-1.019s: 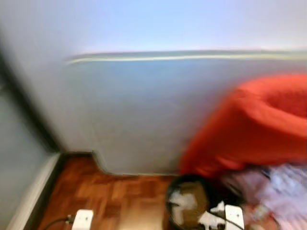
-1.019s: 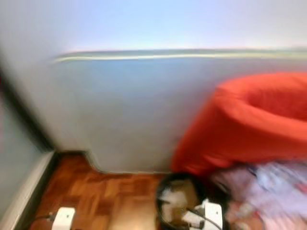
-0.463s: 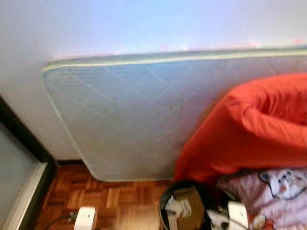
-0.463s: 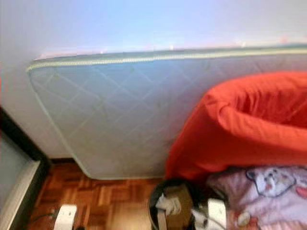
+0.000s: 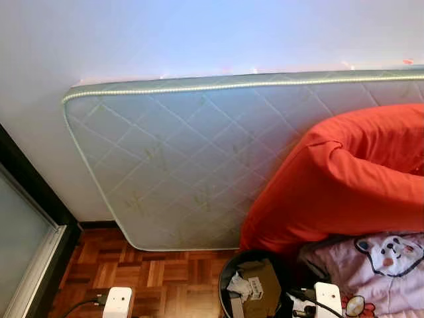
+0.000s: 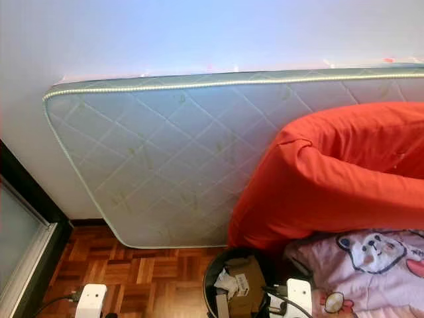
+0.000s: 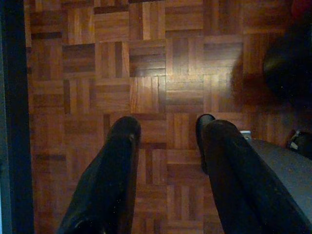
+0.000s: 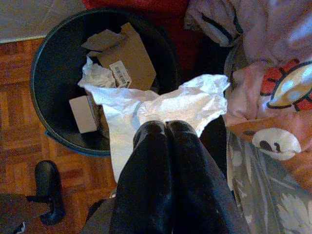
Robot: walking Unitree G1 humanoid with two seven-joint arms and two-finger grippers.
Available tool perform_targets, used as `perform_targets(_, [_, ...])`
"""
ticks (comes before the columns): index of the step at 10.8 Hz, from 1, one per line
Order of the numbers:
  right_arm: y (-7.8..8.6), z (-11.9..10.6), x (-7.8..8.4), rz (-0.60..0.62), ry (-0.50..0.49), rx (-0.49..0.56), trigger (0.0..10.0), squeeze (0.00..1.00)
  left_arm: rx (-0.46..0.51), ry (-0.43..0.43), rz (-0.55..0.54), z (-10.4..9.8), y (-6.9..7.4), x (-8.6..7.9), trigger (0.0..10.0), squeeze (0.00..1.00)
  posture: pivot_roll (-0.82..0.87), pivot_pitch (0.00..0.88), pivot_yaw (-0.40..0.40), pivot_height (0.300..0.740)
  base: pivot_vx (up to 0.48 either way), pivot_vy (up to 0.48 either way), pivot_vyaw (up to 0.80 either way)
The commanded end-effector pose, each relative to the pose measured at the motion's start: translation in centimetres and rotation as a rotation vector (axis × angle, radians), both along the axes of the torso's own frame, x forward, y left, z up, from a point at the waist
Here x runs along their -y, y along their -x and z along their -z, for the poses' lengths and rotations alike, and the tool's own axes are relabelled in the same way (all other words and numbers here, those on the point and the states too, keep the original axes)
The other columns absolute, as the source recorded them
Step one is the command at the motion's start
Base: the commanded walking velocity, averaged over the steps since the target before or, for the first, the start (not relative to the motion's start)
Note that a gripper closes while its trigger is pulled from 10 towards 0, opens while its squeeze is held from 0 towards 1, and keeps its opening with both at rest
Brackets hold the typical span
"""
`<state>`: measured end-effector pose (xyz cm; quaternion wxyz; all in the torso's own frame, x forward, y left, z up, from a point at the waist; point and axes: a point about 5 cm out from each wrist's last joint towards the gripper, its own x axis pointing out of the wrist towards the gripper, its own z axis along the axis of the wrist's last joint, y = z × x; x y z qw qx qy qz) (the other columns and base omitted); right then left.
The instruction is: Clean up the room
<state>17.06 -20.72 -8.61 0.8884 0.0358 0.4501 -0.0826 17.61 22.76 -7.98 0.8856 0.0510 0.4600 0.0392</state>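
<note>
Head view has gone from smeared to sharp over the last second, and the whole scene has slid sideways — camera motion settling, not the objects moving. The mattress [image 5: 179,165] leans on the wall, the red beanbag [image 5: 338,179] against it, and the black bin [image 5: 255,288] on the parquet floor [image 5: 159,278] at the bottom edge.

Right end effector [image 8: 165,127] — fingers pressed together, pinching a sheet of crumpled white paper [image 8: 165,105]. It hangs at the near rim of the bin [image 8: 53,68], the bulk of the sheet beside the opening. Cardboard box [image 8: 129,61] and scraps already inside. Pink cartoon blanket [image 8: 278,97] just beside.

Left end effector [image 7: 165,134] — fingers spread apart, holding nothing, over bare floor.

Judgement: the robot looks settled at the bin; release is the likely next step.
</note>
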Motion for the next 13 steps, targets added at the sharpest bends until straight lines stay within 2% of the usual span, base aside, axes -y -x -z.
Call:
perform_targets(1, [-0.2,-0.1,-0.1,0.005,-0.007,0.012,10.0,0.00,-0.012,0.003,-0.004,0.1,0.2,-0.1,10.0,0.00,0.03,0.000,0.027,0.740,0.251,0.000,0.00])
perform_targets(4, [-0.5,-0.3,-0.1,0.001,-0.015,0.041,10.0,0.00,-0.013,0.004,0.001,0.1,0.1,0.1,10.0,0.00,0.02,0.000,0.030,0.740,0.259,0.000,0.00])
perform_targets(8, [-1.1,-0.8,0.0,-0.026,-0.030,0.124,10.0,0.00,-0.014,0.007,0.020,0.2,0.1,0.6,10.0,0.00,0.01,0.013,0.030,0.740,0.000,0.000,0.00])
perform_targets(12, [-1.5,-1.3,-0.1,-0.112,-0.040,0.195,10.0,0.00,-0.022,0.012,0.019,0.5,0.6,0.9,10.0,0.00,0.03,0.043,0.011,0.740,0.000,0.000,0.00])
perform_targets(13, [-6.9,-4.4,-1.5,-0.164,-0.047,0.357,10.0,0.00,-0.008,0.019,0.017,0.4,0.5,1.1,10.0,0.00,0.03,0.048,0.004,0.740,0.000,0.000,0.00])
